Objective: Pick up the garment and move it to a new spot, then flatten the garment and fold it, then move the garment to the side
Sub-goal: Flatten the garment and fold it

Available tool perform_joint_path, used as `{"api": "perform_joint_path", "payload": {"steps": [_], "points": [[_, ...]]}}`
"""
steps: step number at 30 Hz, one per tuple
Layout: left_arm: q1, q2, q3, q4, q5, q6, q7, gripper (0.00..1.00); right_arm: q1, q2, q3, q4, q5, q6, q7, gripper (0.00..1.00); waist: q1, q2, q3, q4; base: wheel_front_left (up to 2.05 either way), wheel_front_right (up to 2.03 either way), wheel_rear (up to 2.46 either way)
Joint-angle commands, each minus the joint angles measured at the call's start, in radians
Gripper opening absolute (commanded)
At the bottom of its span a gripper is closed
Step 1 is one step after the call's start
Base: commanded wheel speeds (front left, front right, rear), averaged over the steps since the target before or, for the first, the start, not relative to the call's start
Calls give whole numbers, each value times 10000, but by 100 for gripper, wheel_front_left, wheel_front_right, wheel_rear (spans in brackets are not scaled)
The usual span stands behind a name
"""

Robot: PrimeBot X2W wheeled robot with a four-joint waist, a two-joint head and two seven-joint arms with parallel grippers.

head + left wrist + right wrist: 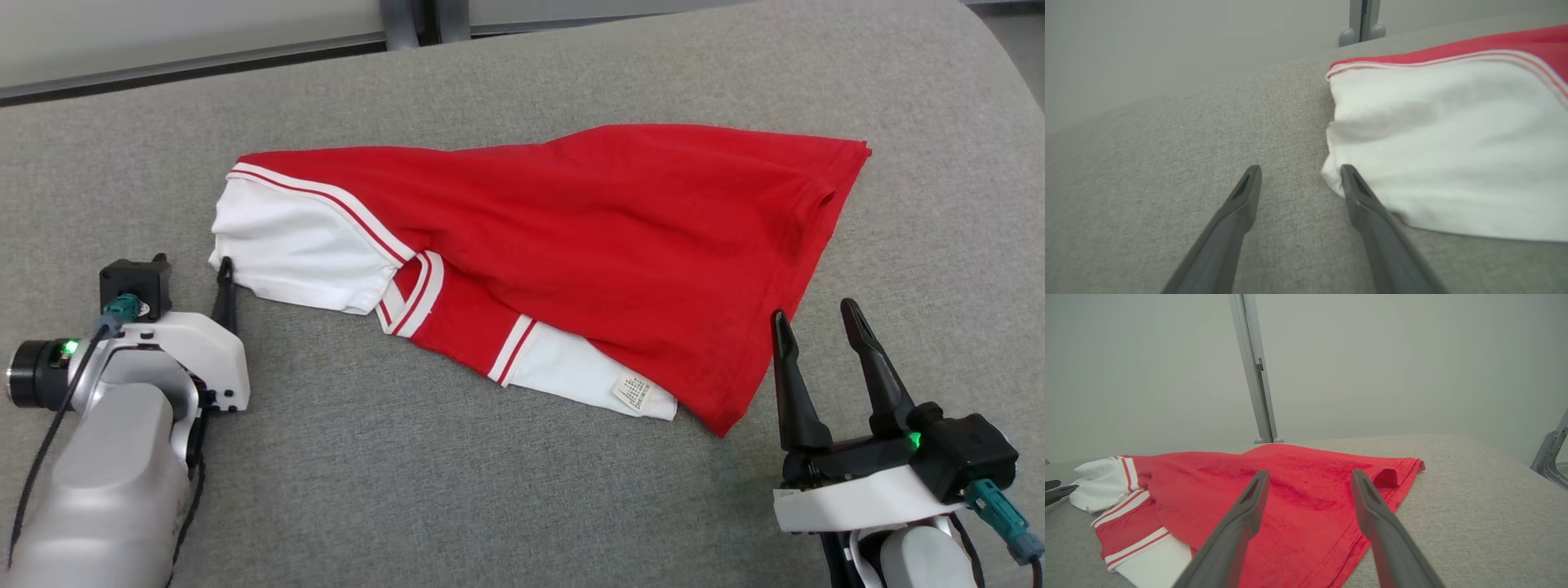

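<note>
The garment (588, 245) is a red shirt with white sleeves and red-and-white stripes, lying rumpled on the grey fabric surface (408, 490). My left gripper (222, 273) is open at the garment's left end, low on the surface beside the white sleeve (1445, 143). In the left wrist view one fingertip (1349, 173) touches the sleeve's edge, and only the tip of the sleeve's corner lies between the fingers of the left gripper (1300, 171). My right gripper (816, 318) stands open just right of the red hem's lower corner. In the right wrist view the right gripper (1310, 477) points over the red cloth (1306, 490).
The grey surface ends at a pale wall with a grey metal post (1255, 371) behind it. A metal bracket (1551, 457) shows at the far right. The surface curves away at the back right corner (980, 49).
</note>
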Motion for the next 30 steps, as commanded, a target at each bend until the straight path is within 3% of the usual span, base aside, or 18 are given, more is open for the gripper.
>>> {"api": "perform_joint_path", "payload": {"steps": [1, 2, 6, 7, 8, 9, 10, 11, 14, 20, 22, 30], "points": [[-277, 125, -28, 146, 54, -73, 1, 100, -138, -19, -13, -59, -21, -3, -9, 100, 0, 0, 226, -161, 0, 0, 0], [-518, 109, -85, 578, 52, -208, 3, 90, -203, -23, -10, -93, 24, -3, -9, 100, 0, 0, 344, -220, 0, 0, 0], [-708, 81, -208, 719, 173, -486, 3, 71, -261, -18, -37, -157, 118, -3, -9, 100, 0, 0, 457, -245, 0, 0, 0], [-665, 45, -264, 665, 204, -571, 5, 50, -251, -19, -42, -153, 108, -3, -9, 100, 0, 0, 453, -243, 0, 0, 0], [-600, 33, -312, 598, 253, -672, 3, 42, -233, -19, -47, -152, 106, -3, -9, 100, 0, 0, 447, -241, 0, 0, 0], [-513, 33, -389, 547, 329, -730, 3, 27, -217, -19, -56, -140, 122, -3, -9, 100, 0, 0, 434, -242, 0, 0, 0], [-398, 8, -471, 565, 390, -800, 4, 4, -203, -21, -77, -133, 142, -3, -9, 100, 0, 0, 405, -241, 0, 0, 0], [-275, -11, -560, 585, 457, -851, 14, 0, -183, -21, -99, -132, 156, -3, -9, 100, 0, 0, 363, -237, 0, 0, 0], [82, -51, -718, 634, 592, -891, 28, 0, -73, -20, -137, -110, 154, -3, -9, 100, 0, 0, 214, -219, 0, 0, 0], [521, 45, -212, -550, 322, -510, -2, 0, 105, -15, 14, 25, 236, -3, -9, 100, 0, 0, -62, -192, 0, 0, 0], [1080, -6, 461, -1549, -221, -640, -4, 0, 384, -29, 201, 339, 490, -5, -9, 100, 0, 0, -219, -129, 0, 0, 0], [2181, 229, 1683, -3669, -1149, -997, -4, 0, 1028, -23, 977, 767, 442, -5, -9, 100, 0, 0, 8, 114, 0, 0, 0]]}}
